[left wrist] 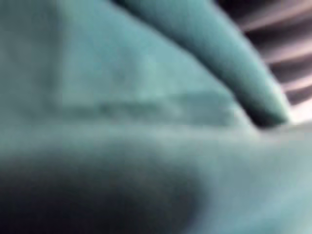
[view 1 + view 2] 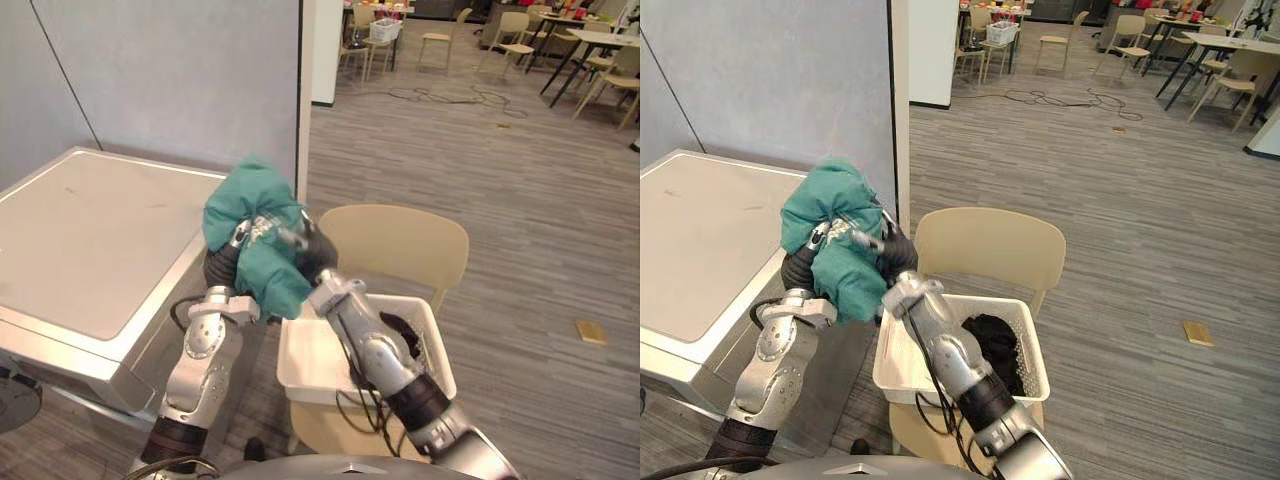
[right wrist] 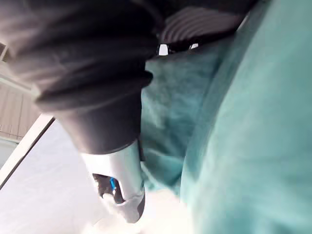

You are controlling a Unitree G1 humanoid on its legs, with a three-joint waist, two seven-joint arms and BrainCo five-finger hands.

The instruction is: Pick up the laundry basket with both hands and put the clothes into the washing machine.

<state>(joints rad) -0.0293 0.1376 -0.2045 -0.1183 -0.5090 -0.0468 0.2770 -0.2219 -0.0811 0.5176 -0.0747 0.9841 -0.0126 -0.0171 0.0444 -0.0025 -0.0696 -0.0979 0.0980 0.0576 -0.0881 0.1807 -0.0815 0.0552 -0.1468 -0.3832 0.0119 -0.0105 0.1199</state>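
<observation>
One hand keeps the load: as our right hand opens to let go, we curl the fingers of our left hand [image 2: 818, 243] into a bunched teal garment [image 2: 825, 200], held aloft. Below the fingers and to their right, the laundry basket [image 2: 896, 362] sits on a chair [image 2: 985, 245] with a dark garment [image 2: 990, 345] inside. Left of the fingers, the washing machine [image 2: 700, 240] looks shut, so we judge nothing is loaded yet.

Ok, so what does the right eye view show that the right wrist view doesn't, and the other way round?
Right eye view: the washing machine, the white laundry basket on a beige chair with a dark garment inside, and the left hand and right hand up at the teal garment. Right wrist view: up close, cloth folds lying against a dark ribbed cover. Shared: the teal garment, held up in the air.
</observation>
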